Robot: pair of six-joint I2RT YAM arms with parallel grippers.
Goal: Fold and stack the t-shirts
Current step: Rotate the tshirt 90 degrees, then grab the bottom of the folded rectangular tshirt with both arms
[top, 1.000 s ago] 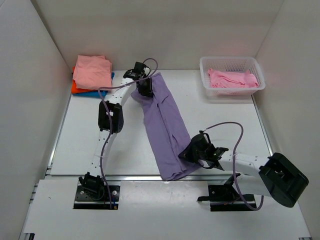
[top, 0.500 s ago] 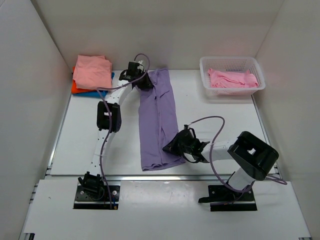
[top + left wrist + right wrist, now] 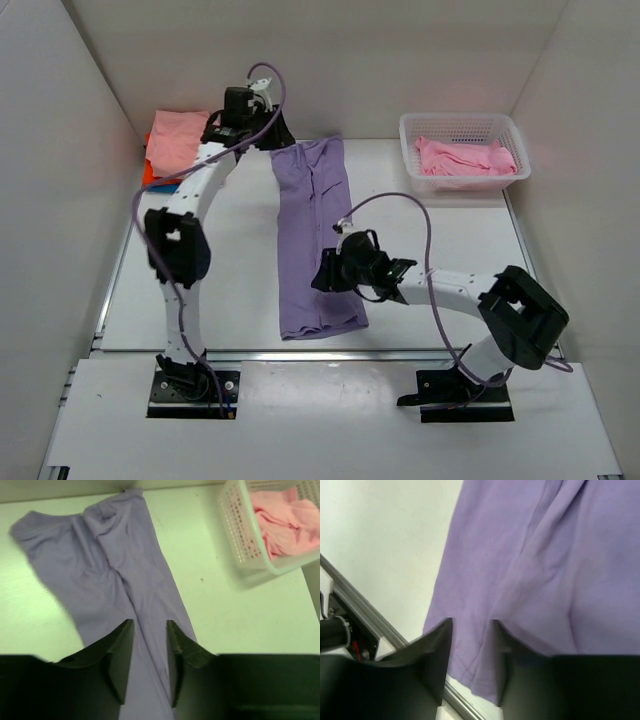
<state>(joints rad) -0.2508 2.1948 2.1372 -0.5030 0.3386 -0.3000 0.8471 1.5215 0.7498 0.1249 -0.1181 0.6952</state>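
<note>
The lavender-purple t-shirt (image 3: 312,240) lies as a long folded strip on the white table, running from the back down to the front edge. It also shows in the left wrist view (image 3: 115,575) and fills the right wrist view (image 3: 530,555). My left gripper (image 3: 272,138) hovers above the shirt's far left corner, jaws apart and empty (image 3: 149,622). My right gripper (image 3: 322,275) is low over the shirt's near right part, jaws apart with cloth below them (image 3: 472,620). A salmon-pink shirt (image 3: 178,135) tops a stack at the back left, with orange-red cloth (image 3: 150,172) under it.
A white mesh basket (image 3: 465,181) stands at the back right holding a brighter pink shirt (image 3: 465,158); it also shows in the left wrist view (image 3: 240,540). The metal rail (image 3: 365,620) of the table's front edge runs just beyond the shirt's near end. White walls enclose three sides.
The right gripper swung the shirt's near end leftward while the left held the far end, and laid it straight. The left gripper has since let go and risen. The right gripper has risen and moved left and back over the shirt.
</note>
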